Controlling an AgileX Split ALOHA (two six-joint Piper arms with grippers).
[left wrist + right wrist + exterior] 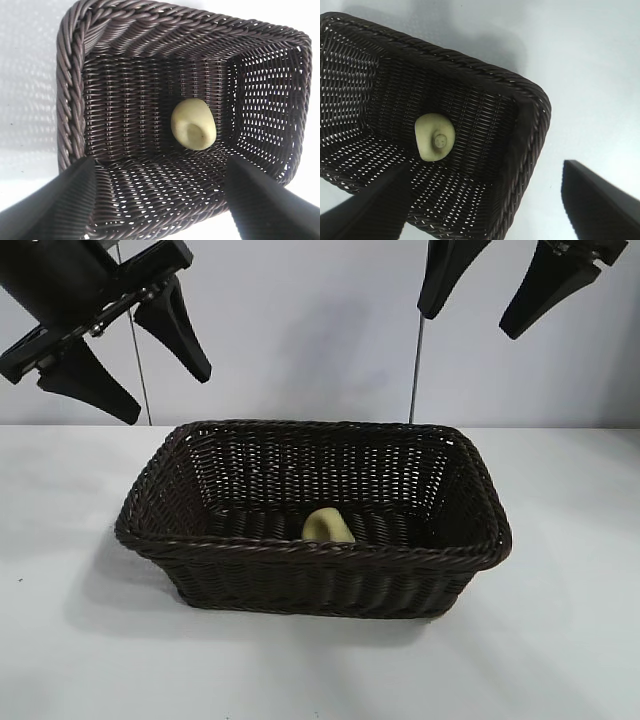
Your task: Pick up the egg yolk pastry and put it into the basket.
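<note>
The white bench (80, 640) is spreading across the foreground of the exterior view, bare in front of the basket (300, 580). The basket is sitting on it near the middle, its long braided front rim facing the camera and its sloping woven walls rising behind. Inside, the egg yolk pastry (328, 526) is lying on the basket floor, close behind the front wall and roughly midway along its length, so only its upper part is peeking over the rim. In the left wrist view the pastry (193, 123) is resting on the woven bottom, apart from the side walls, and the right wrist view is showing it (435, 136) with a small nub on its surface.

Farther back and higher up, both arms are hanging above the basket's rear. The left end effector (130, 345) is hovering over the basket's left end with its fingers spread apart and holding nothing. The right end effector (495, 288) is hovering over the right end, likewise spread wide and empty.
</note>
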